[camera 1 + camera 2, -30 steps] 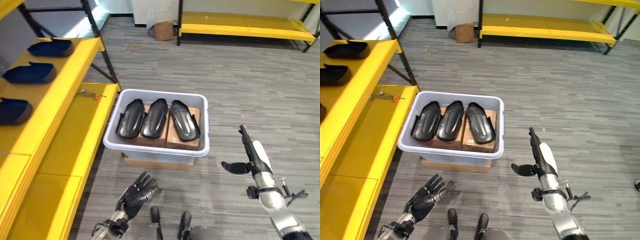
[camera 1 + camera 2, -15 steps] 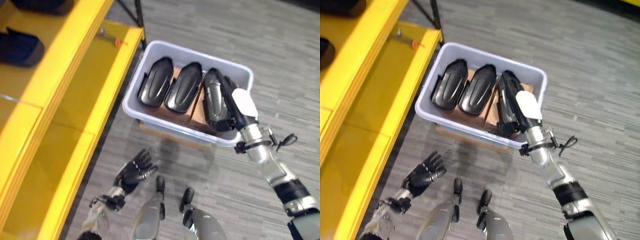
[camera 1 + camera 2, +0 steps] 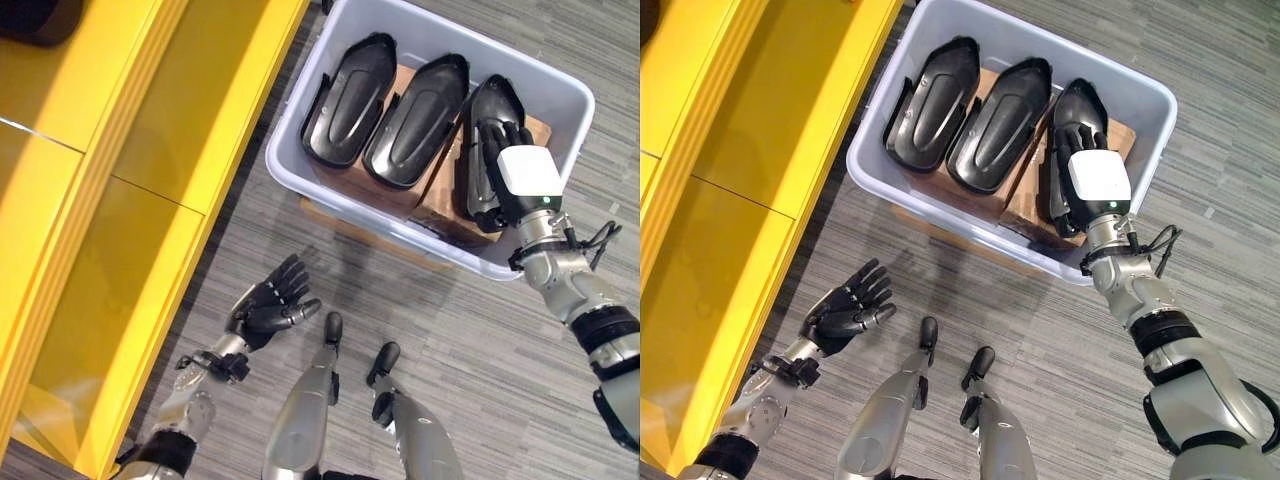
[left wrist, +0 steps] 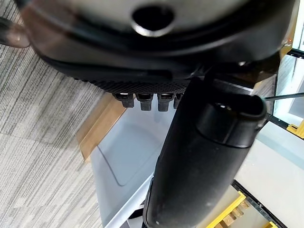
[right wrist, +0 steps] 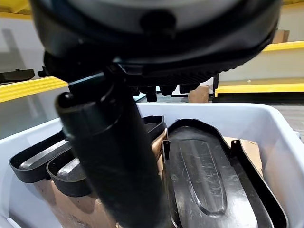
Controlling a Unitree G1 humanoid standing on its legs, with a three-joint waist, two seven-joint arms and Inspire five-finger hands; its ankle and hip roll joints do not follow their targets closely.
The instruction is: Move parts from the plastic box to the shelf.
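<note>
Fingers of the left hand [image 3: 268, 308] are spread and hold nothing, low over the floor beside the yellow shelf [image 3: 150, 180], while those of the right hand [image 3: 505, 175] lie fairly straight over the black part [image 3: 1077, 118] at the right end of the plastic box [image 3: 330, 195]; whether they grip it I cannot tell. Three such glossy, elongated moulded shells sit side by side on cardboard in the box; they look stiff, light and somewhat slippery, so the raised side rims seem the best hold.

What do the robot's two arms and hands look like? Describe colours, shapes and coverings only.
Both arms are silver-grey with black bands at the joints. The right hand is dark, with slim black fingers and a white square cover on its back. The left hand is dark, with glossy black segmented fingers. Close up, each thumb is a thick, rounded black cylinder.
</note>
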